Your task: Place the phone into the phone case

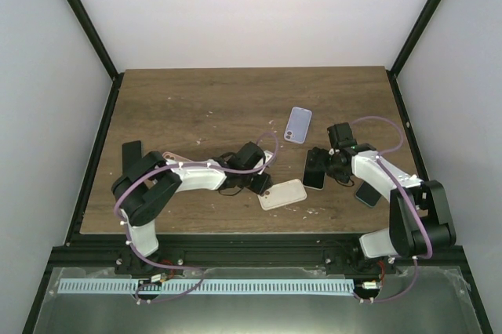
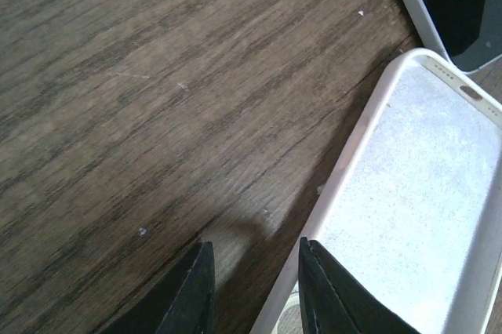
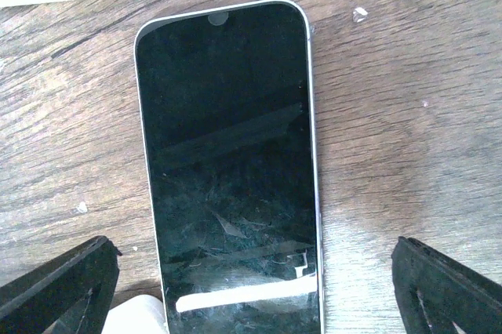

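Hardly started, by the look of it. Leaves the phone (image 3: 227, 161) flat and screen-up on the table (image 2: 118, 75), just beside the phone case (image 2: 416, 193) but wholly outside it. Holds the right gripper (image 3: 252, 244) above the phone's lower end, fingers spread wide to either side, touching nothing. Sets the left gripper (image 2: 255, 244) low at the case's long edge, fingers a little apart and straddling the rim; cannot tell whether pressing on it. Left to do, probably: lift the case, line it up with the phone, press it home.

Glossy black glass on the phone, smudged, with a pale band and rounded corners. Soft-looking cream case, matte and faintly speckled inside, with a raised lip and an oval cutout near one end. Dark, coarse-grained wood beneath, flecked with white crumbs. Farther back, a lilac slab (image 1: 298, 124), phone or case, plus a second dark phone (image 1: 366, 193) near the right arm.
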Robot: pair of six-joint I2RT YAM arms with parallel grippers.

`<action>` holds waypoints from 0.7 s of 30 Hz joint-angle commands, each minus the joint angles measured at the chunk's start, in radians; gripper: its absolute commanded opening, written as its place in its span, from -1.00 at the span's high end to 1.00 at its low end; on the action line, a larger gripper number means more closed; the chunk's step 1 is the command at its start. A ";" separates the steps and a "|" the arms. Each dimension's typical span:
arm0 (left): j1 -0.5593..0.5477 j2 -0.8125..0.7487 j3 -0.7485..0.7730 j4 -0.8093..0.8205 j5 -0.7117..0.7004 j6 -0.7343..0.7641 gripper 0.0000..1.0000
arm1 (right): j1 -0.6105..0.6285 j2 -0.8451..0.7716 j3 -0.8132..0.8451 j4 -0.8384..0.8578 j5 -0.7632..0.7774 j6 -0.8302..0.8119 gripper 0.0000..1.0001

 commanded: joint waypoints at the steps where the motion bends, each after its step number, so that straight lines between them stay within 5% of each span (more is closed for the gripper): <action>1: -0.018 0.022 -0.009 -0.057 -0.039 0.016 0.41 | 0.007 -0.012 0.003 0.017 -0.007 -0.002 -0.95; 9: -0.019 -0.044 -0.057 -0.061 -0.099 -0.013 1.00 | 0.016 0.052 0.045 -0.012 0.025 -0.006 -1.00; 21: -0.019 -0.221 -0.065 -0.264 -0.463 -0.270 1.00 | 0.071 0.179 0.146 -0.036 0.066 0.005 -0.93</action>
